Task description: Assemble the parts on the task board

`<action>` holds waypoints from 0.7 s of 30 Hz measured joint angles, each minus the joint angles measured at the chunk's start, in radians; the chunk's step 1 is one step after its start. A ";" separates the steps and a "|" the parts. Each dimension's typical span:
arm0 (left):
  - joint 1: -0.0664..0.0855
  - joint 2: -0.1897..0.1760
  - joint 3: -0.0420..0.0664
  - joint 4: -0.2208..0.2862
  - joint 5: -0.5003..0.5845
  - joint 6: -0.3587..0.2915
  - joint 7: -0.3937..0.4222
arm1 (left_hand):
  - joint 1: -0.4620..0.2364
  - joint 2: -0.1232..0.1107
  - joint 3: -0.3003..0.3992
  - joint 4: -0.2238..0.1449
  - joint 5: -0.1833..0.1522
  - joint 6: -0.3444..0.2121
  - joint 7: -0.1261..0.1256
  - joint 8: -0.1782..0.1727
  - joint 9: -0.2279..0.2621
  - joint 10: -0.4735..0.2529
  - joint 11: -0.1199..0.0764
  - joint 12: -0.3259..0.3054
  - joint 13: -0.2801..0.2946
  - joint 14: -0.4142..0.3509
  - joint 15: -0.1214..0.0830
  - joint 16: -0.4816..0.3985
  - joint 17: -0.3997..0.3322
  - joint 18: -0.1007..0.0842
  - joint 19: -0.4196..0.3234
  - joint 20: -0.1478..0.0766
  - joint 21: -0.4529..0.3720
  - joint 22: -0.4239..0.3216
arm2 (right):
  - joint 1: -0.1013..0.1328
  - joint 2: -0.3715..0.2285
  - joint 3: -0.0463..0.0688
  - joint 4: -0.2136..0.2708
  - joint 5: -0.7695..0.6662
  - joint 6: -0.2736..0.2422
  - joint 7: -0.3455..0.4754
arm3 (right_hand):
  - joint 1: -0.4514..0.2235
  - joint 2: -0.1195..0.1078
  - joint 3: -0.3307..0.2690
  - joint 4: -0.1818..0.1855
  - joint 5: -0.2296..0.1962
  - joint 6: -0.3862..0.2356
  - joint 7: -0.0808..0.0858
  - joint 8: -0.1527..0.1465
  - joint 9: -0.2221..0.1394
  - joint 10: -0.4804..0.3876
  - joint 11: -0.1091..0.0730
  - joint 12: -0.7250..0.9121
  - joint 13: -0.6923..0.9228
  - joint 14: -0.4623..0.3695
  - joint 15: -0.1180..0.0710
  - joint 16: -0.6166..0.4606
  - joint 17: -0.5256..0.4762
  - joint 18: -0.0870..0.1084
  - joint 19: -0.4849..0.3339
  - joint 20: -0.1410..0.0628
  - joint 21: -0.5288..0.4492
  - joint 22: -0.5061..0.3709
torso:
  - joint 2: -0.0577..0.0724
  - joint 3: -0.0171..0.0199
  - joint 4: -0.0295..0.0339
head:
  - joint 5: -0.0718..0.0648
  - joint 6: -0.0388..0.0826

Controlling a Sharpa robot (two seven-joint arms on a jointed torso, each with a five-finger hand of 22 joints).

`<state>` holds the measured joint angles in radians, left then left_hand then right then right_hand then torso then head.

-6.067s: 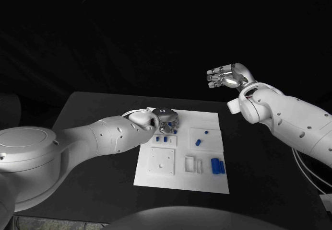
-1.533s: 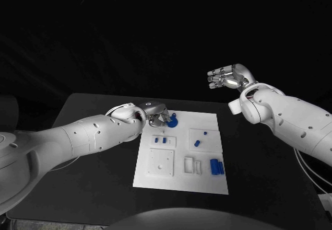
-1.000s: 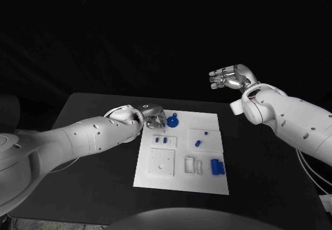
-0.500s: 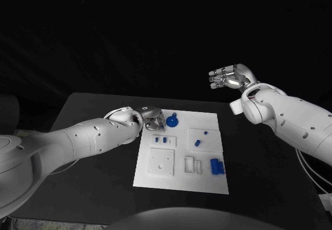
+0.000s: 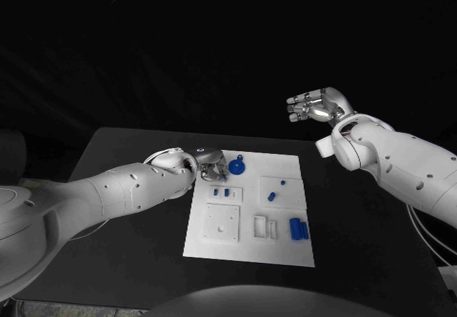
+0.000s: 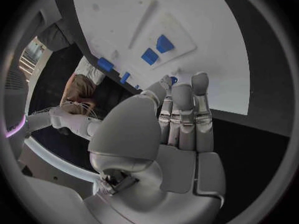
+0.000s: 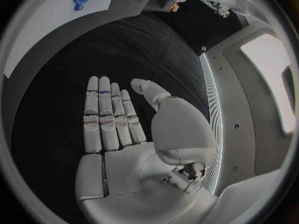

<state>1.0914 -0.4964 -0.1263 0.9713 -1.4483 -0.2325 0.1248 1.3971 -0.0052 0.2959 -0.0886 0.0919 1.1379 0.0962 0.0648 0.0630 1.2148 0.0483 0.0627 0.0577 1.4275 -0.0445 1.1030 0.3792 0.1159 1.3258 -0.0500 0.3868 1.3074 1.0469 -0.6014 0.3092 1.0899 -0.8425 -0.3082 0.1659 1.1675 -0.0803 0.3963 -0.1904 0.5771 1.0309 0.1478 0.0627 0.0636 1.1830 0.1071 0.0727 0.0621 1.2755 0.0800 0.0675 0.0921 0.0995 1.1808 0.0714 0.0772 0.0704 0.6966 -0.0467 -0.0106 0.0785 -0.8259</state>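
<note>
While the blue parts (image 5: 299, 229) lie loose low on the task board (image 5: 249, 251), mid-frame, the left hand (image 5: 209, 165) is down at its upper-left corner, fingers bent and pinching a small blue part, just beside the round blue gear (image 5: 236, 166), which seems seated. The next pick should approach squarely from above. Farther, upper right, the right hand (image 5: 314, 105) hangs open-palmed, empty.

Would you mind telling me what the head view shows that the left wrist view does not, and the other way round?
The head view alone gives the round blue gear at the board's far edge and the raised right hand, held above and beyond the table. The left wrist view alone gives the left hand's palm side, fingers bent, thumb and index pinching a small blue part. Both share the white task board and small blue parts.
</note>
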 measured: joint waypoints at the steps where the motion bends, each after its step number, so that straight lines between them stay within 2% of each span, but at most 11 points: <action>1: 0.000 0.000 0.000 -0.001 0.000 0.001 0.000 | 0.000 0.000 0.000 0.000 0.000 0.000 0.000 0.000 0.000 0.000 0.000 0.000 0.000 0.000 0.000 0.000 0.000 0.000 0.000 0.000 0.000 0.000 | 0.000 0.000 0.000 0.000 0.000 0.000 0.000 | 0.000 0.000 0.000 0.000 0.000 0.000 0.000 0.000 0.000 0.000 0.000 0.000 0.000 0.000 0.000 0.000 0.000 0.000 0.000 0.000 0.000 0.000 | 0.000 0.0000 0.0000 | 0.000 0.000; 21: -0.007 0.012 -0.005 -0.017 -0.003 0.011 -0.002 | 0.000 0.000 -0.004 0.004 0.000 0.000 0.000 0.000 0.000 0.000 0.000 0.000 0.000 -0.004 0.004 0.000 0.000 0.000 0.000 0.000 0.000 0.000 | 0.000 0.002 0.000 0.000 0.000 0.001 0.000 | 0.000 0.000 0.000 0.000 0.000 0.000 0.000 0.000 0.000 0.000 0.000 0.000 0.000 0.000 0.000 0.000 0.000 0.000 0.000 0.000 0.000 0.000 | 0.000 -0.0003 -0.0001 | -0.003 -0.002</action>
<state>1.0843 -0.4844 -0.1315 0.9546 -1.4516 -0.2216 0.1233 1.3972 -0.0052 0.2920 -0.0846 0.0919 1.1379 0.0962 0.0648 0.0633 1.2148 0.0483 0.0627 0.0578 1.4237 -0.0408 1.1030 0.3793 0.1159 1.3258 -0.0500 0.3868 1.3073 1.0468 -0.5992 0.3094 1.0899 -0.8428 -0.3074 0.1655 1.1675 -0.0803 0.3963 -0.1904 0.5771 1.0309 0.1477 0.0627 0.0636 1.1830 0.1071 0.0727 0.0621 1.2755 0.0800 0.0675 0.0923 0.0995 1.1809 0.0714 0.0772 0.0704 0.6968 -0.0470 -0.0107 0.0759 -0.8280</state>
